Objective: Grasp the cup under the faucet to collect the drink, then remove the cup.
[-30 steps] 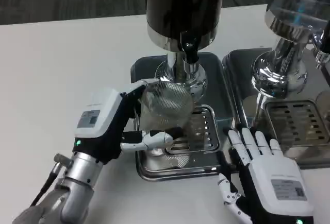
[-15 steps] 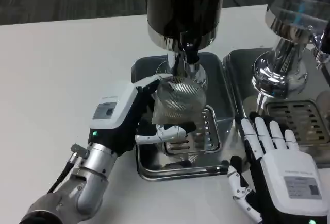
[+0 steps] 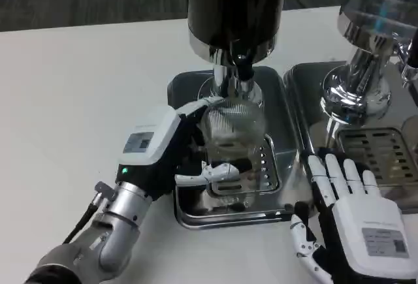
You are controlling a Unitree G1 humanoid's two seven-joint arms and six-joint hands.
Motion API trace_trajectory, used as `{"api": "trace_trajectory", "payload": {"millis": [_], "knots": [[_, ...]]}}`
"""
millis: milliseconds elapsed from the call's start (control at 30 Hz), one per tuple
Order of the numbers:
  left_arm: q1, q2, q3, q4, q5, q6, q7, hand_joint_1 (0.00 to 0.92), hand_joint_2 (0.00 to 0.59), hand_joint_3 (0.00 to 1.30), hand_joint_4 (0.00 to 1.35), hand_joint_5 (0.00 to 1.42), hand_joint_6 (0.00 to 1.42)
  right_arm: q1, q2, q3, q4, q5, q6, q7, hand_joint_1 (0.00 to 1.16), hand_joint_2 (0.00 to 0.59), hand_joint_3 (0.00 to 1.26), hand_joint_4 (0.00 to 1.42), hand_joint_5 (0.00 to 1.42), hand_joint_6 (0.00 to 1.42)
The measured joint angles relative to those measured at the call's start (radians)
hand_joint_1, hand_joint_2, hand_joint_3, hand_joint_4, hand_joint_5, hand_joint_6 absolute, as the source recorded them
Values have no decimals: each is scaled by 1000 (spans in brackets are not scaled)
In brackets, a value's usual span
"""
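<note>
A clear ribbed cup [image 3: 232, 127] is upright over the grille of the left drip tray [image 3: 189, 212], right below the black faucet [image 3: 243, 70] of the dark dispenser [image 3: 235, 10]. My left hand [image 3: 173, 150] grips the cup from its left side, with a black-tipped white thumb [image 3: 219, 170] wrapped across the front. My right hand [image 3: 356, 209] lies flat with fingers apart at the front of the table, at the right tray's front edge, holding nothing. I cannot tell whether any drink is in the cup.
A second chrome dispenser [image 3: 366, 42] stands at the right over its own drip tray [image 3: 385, 160], close to my right hand's fingertips. White tabletop [image 3: 78, 101] stretches to the left.
My left hand has carried the cup to the right and back, from the tray's left side to under the faucet. The right hand shifted slightly right.
</note>
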Motion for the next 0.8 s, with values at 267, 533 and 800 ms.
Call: {"api": "trace_trajectory", "payload": {"millis": [267, 533, 800], "knots": [[0, 0, -22, 0, -3, 14, -4, 247, 95, 225, 210, 506, 428, -2, 1, -1, 0, 11, 0, 7, 0, 534, 45, 0, 0, 0], [15, 13, -42, -31, 30, 69, 15, 17, 19, 30, 5, 270, 149, -3, 0, -2, 0, 16, -1, 7, 0, 534, 27, 0, 0, 0], [75, 59, 27, -88, -48, 22, -15, 0, 7, 0, 0, 139, 6, -29, -14, -5, 11, 19, -11, 8, 0, 531, 0, 0, 0, 0]]}}
